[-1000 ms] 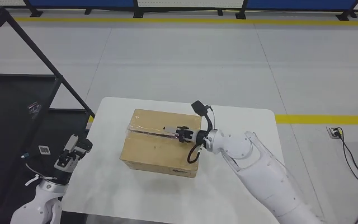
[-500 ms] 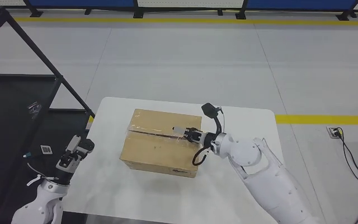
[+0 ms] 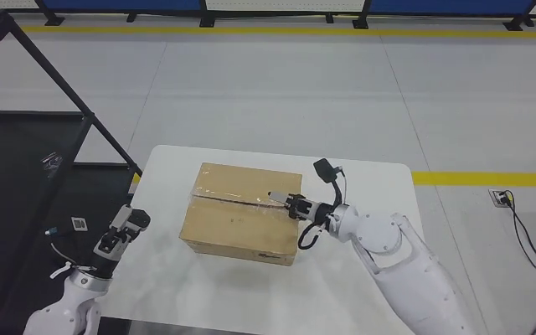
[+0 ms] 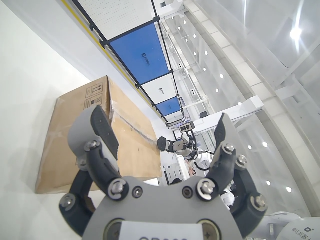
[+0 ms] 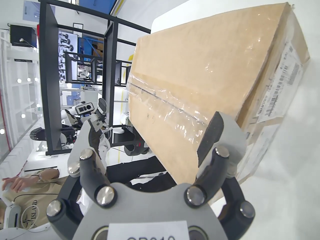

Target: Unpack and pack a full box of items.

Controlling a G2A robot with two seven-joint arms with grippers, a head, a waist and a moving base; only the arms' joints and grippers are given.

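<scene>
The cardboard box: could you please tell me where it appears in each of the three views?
Top view: box on the table, right gripper over its top.
Left wrist view: box beyond the left gripper.
Right wrist view: box close beyond the right gripper.
Shared landmark: the taped seam along the box's top.

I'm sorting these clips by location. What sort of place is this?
Probably an industrial hall or robot test floor: a yellow floor line, blue and white partition panels, and a black metal rack beside the white table with the cardboard box.
</scene>
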